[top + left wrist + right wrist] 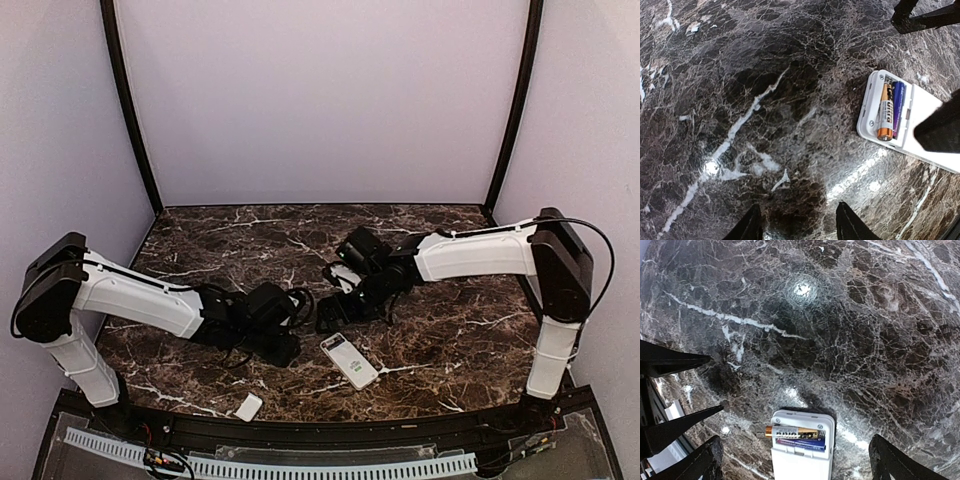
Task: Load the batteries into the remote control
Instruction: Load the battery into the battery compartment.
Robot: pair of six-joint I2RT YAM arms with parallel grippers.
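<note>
Our right pincer (794, 440) stands wide apart and grips nothing. In its wrist view the fingers fill the lower left and lower right corners. Between them, at lower centre, lies the small white rectangular remote control (800, 465), back upward with its battery bay uncovered. Our left pincer (798, 207) is parted too and empty, hovering over the bare dark marbled stone surface (740, 100). In that view the remote sits at the right of the frame, near the pincer but apart from it.

In the bay two slim cells lie side by side: a copper-and-black battery (790, 431) and a dark blue battery (802, 443). We judge the loading nearly done, though we cannot tell whether each cell is pressed fully down onto its contacts.

To finish well, we would bring one fingertip straight down on the middle of a cell and press gently, not sideways, since the polished stone may let the remote skid. The left pincer could steady the plain end.

The small flat white cover plate (249, 406) lies at lower centre-left of the overhead view, well apart from the remote.
</note>
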